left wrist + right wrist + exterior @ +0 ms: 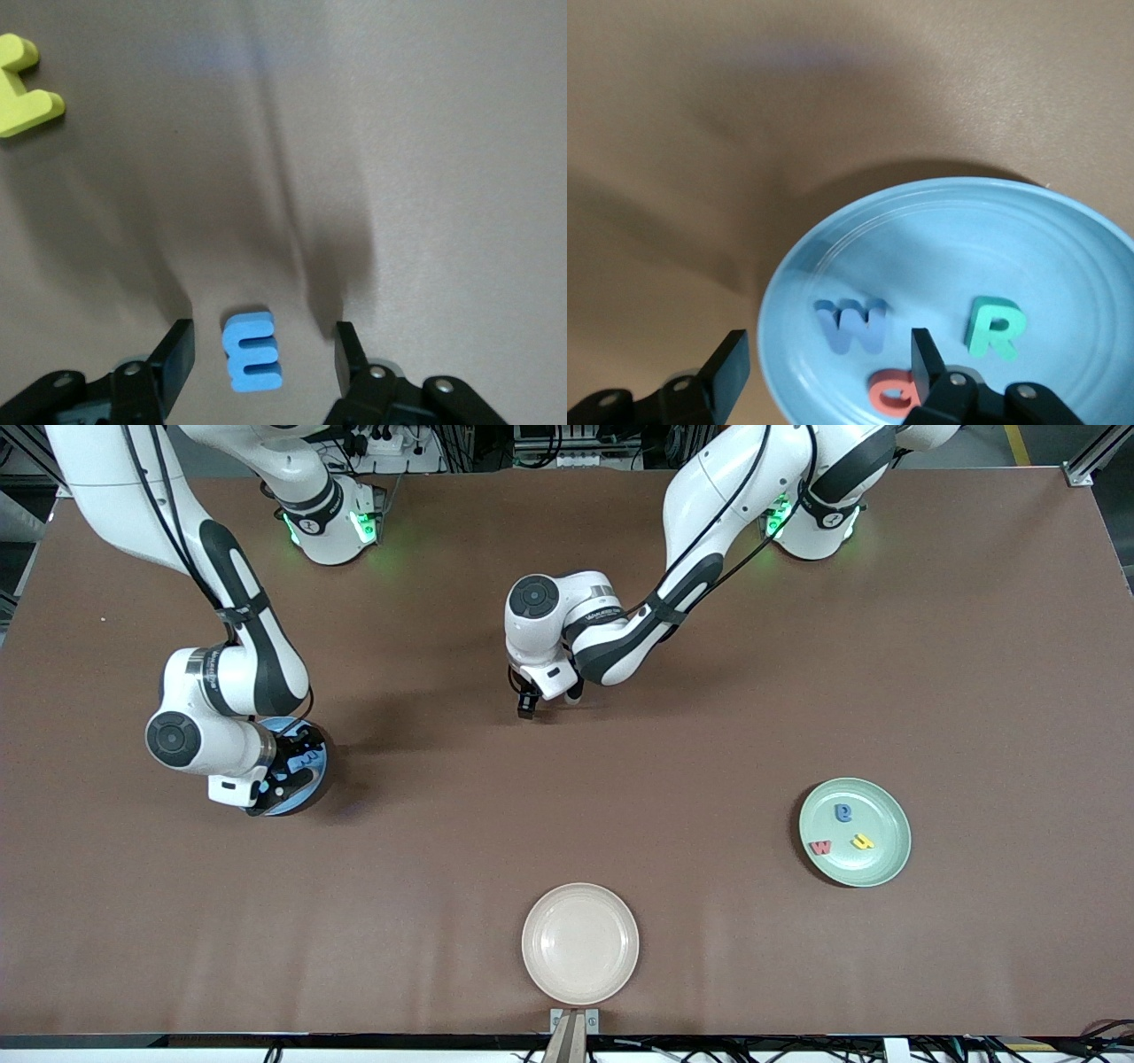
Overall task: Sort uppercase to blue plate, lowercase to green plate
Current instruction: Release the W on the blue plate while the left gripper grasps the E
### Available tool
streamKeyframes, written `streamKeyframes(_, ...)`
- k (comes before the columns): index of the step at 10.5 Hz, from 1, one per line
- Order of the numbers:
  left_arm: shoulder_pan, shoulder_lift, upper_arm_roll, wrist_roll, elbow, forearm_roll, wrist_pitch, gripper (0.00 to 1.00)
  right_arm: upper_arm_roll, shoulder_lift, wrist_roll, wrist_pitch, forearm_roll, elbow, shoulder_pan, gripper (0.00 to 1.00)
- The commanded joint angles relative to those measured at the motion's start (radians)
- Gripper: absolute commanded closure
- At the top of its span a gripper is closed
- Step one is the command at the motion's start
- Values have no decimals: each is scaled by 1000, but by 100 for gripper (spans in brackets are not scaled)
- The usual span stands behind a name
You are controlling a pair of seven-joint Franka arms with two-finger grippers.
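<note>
My left gripper (263, 335) is open and low over the middle of the table, its fingers either side of the blue lowercase m (252, 351), apart from it. A yellow uppercase H (22, 84) lies on the table nearby. My right gripper (828, 341) hangs open over the blue plate (948, 248), which holds the blue W (850, 325), teal R (995, 328) and red Q (890, 396). Neither finger touches the W. In the front view the right gripper (288, 775) covers most of the blue plate (319, 755). The green plate (881, 815) holds a red w (821, 848), a blue rounded letter (843, 811) and a yellow hooked letter (862, 841).
A cream plate (580, 943) sits at the table edge nearest the front camera, midway along it. The green plate is toward the left arm's end, the blue plate toward the right arm's end. The left arm's forearm hangs over the table's middle.
</note>
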Motion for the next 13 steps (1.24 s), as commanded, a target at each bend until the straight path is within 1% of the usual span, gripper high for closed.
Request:
streamKeyframes(1, -15, 24, 6, -15, 24, -11, 10, 28, 15, -8, 68, -53, 21, 25, 13, 17)
streamKeyframes(2, -15, 25, 6, -13, 22, -11, 10, 28, 18, -8, 88, -53, 24, 27, 13, 17)
streamKeyframes(3, -15, 25, 6, -7, 22, -11, 10, 32, 33, -9, 121, -55, 27, 33, 13, 17)
streamKeyframes(4, -15, 25, 6, -6, 22, -11, 10, 38, 38, -9, 135, -55, 27, 33, 11, 17)
streamKeyframes(5, -15, 26, 11, -4, 24, -11, 12, 48, 44, -9, 138, -55, 31, 33, 11, 17)
streamKeyframes(6, -15, 28, 17, 0, 25, -12, 18, 73, 44, -8, 138, -56, 51, 33, 10, 17)
streamKeyframes(7, -15, 35, 17, 6, 31, -11, 23, 96, 46, -8, 138, -60, 63, 33, 10, 17)
streamKeyframes(8, -15, 38, 19, 28, 34, -6, 24, 100, 50, -8, 149, -81, 79, 36, 11, 17)
streamKeyframes(9, -10, 20, 19, 89, 36, -5, 20, 100, 58, -8, 161, -99, 100, 41, 11, 17)
streamKeyframes(10, 25, -20, 17, 139, 36, -9, 4, 100, 64, -8, 174, -109, 106, 42, 11, 17)
streamKeyframes(11, 66, -38, 2, 195, 41, -9, -63, 100, 82, -9, 207, -109, 107, 42, 11, 17)
streamKeyframes(12, 98, -55, -12, 295, 73, -20, -136, 100, 96, -11, 239, -109, 107, 41, 11, 17)
streamKeyframes(13, 153, -72, -32, 404, 88, -53, -199, 100, 111, -14, 264, -109, 107, 41, 11, 17)
